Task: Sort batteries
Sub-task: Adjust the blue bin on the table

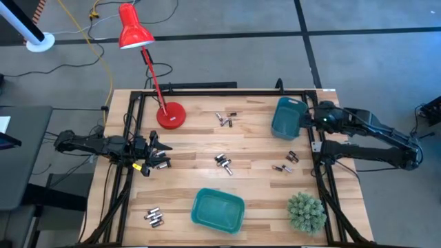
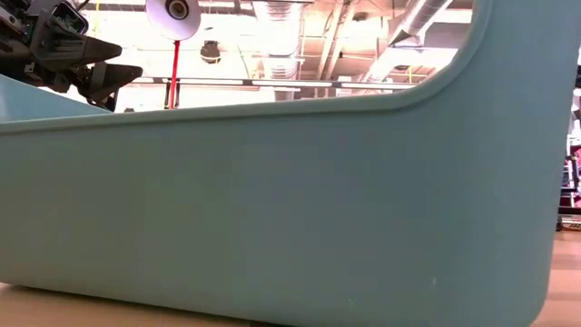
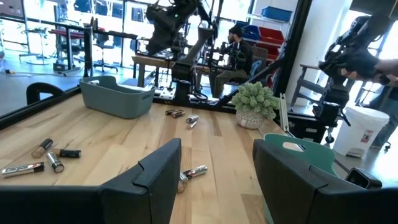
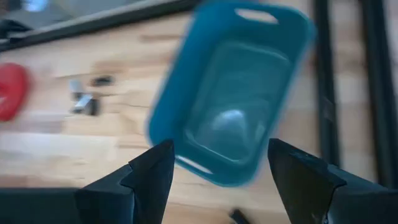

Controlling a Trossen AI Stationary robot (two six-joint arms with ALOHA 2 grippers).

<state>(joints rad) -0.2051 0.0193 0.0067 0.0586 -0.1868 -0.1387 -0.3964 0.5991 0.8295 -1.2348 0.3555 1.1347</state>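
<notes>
The batteries lie on the wooden table in small groups: far centre [image 1: 224,119], centre [image 1: 222,162], right [image 1: 284,163] and near left [image 1: 154,218]. My left gripper [image 1: 157,153] stands open and level at the table's left side, pointing right; in its wrist view [image 3: 217,155] several batteries lie on the table beyond its fingers. My right gripper [image 1: 311,117] hangs open and tilted down at the table's far right. In its wrist view [image 4: 221,155] a teal bin [image 4: 233,93] lies below it, clear of the fingers.
One teal bin [image 1: 288,117] stands at the far right, a second [image 1: 218,209] near the front centre, filling the low view [image 2: 272,209]. A red desk lamp [image 1: 170,115] stands at the far left, a small green plant [image 1: 306,211] at the near right.
</notes>
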